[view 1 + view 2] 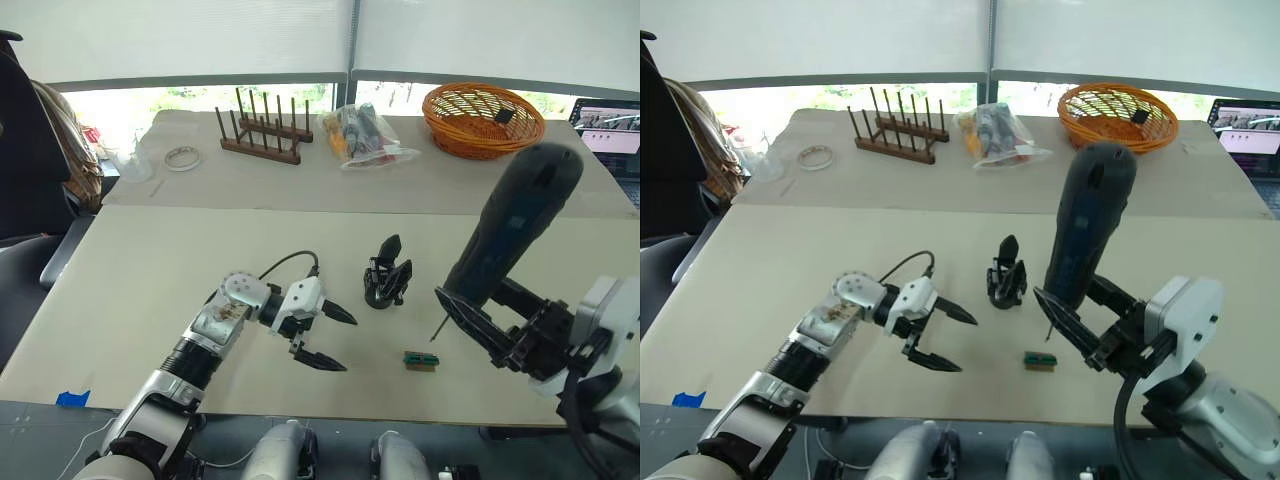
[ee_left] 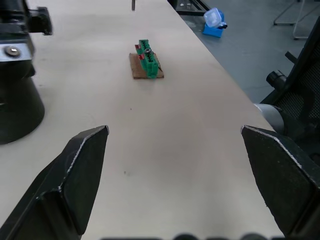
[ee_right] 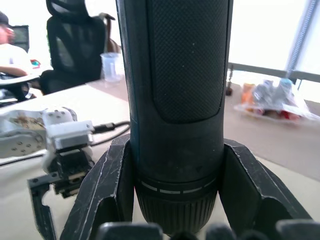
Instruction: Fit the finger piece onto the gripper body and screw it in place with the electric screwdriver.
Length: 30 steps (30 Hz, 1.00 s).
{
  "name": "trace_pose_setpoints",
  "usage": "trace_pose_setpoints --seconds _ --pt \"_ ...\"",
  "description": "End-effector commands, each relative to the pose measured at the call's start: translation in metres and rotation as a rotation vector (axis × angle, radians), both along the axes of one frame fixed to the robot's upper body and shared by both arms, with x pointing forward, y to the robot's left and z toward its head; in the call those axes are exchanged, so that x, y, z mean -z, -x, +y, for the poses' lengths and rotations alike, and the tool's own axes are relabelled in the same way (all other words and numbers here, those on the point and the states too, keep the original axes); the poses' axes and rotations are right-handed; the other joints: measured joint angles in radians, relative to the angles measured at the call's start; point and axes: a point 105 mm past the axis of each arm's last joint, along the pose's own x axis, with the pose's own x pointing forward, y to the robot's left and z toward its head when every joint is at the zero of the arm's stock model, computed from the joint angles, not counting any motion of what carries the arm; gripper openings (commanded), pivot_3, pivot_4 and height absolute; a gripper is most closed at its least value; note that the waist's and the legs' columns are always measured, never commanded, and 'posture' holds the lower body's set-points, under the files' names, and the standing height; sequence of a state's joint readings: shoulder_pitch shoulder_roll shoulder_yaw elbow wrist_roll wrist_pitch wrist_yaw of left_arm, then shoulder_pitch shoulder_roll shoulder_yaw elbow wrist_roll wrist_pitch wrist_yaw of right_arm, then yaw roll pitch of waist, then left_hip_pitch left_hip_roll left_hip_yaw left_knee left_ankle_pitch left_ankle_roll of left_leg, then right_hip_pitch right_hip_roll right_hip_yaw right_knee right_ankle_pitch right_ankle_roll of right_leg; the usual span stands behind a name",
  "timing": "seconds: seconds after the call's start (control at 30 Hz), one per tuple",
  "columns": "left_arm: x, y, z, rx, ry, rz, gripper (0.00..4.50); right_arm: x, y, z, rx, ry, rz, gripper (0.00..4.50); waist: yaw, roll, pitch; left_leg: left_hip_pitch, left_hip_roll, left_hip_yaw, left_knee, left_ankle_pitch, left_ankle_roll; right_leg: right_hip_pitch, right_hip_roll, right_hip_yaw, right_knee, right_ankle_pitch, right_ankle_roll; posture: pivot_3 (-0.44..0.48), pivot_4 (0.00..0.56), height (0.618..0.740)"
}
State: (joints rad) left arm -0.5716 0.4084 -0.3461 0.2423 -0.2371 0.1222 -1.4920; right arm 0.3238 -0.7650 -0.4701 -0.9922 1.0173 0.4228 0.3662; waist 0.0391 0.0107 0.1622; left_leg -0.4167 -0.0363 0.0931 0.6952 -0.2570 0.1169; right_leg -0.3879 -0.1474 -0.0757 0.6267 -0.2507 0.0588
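The electric screwdriver is held tilted above the table's right side, with my right gripper shut around its lower barrel. Its thin bit points down just above a tiny green-and-black block. The gripper body stands in the middle of the table, and the pointed finger piece rises upright from its top. To its left, my left gripper hovers low over the table, open and empty. In the right wrist view both fingers clamp the screwdriver.
At the back of the table stand a wooden peg rack, a plastic bag of items, an orange wicker basket and a tape roll. A laptop sits at the far right. Blue tape marks the near left edge.
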Motion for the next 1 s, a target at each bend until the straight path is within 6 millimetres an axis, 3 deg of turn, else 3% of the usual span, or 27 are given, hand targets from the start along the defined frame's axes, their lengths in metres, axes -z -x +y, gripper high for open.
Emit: trace_pose_setpoints --seconds 0.03,0.2,0.5,1.0 --pt "-0.015 -0.004 0.001 -0.044 0.051 -0.023 4.5 -0.024 0.007 0.01 -0.126 -0.011 -0.04 1.95 -0.001 0.0 0.0 0.0 0.0 0.001 0.0 0.0 0.0 0.0 0.0 0.001 0.0 0.0 0.0 0.0 0.15 0.74" --pt "-0.024 -0.014 0.005 -0.121 0.084 -0.043 4.5 -0.044 0.001 0.021 -0.297 -0.013 -0.019 1.95 -0.003 -0.003 0.001 -0.003 0.0 0.0 0.0 0.0 0.0 0.001 -0.001 0.003 0.0 0.0 0.0 0.0 0.15 0.74" --pt "-0.022 -0.031 0.007 -0.238 0.103 -0.128 4.5 -0.07 -0.037 0.051 -0.513 -0.005 -0.061 1.95 -0.013 -0.007 0.003 -0.008 0.0 -0.001 0.002 0.0 0.0 -0.001 -0.001 0.002 -0.001 0.001 0.0 0.0 0.15 0.74" --pt "-0.02 -0.042 -0.006 -0.291 0.132 -0.142 4.5 -0.064 -0.071 0.054 -0.558 0.071 -0.071 1.95 -0.016 -0.008 0.003 -0.009 -0.001 0.0 0.004 0.0 0.001 -0.001 0.0 -0.003 0.0 0.002 0.002 0.0 0.15 0.74"
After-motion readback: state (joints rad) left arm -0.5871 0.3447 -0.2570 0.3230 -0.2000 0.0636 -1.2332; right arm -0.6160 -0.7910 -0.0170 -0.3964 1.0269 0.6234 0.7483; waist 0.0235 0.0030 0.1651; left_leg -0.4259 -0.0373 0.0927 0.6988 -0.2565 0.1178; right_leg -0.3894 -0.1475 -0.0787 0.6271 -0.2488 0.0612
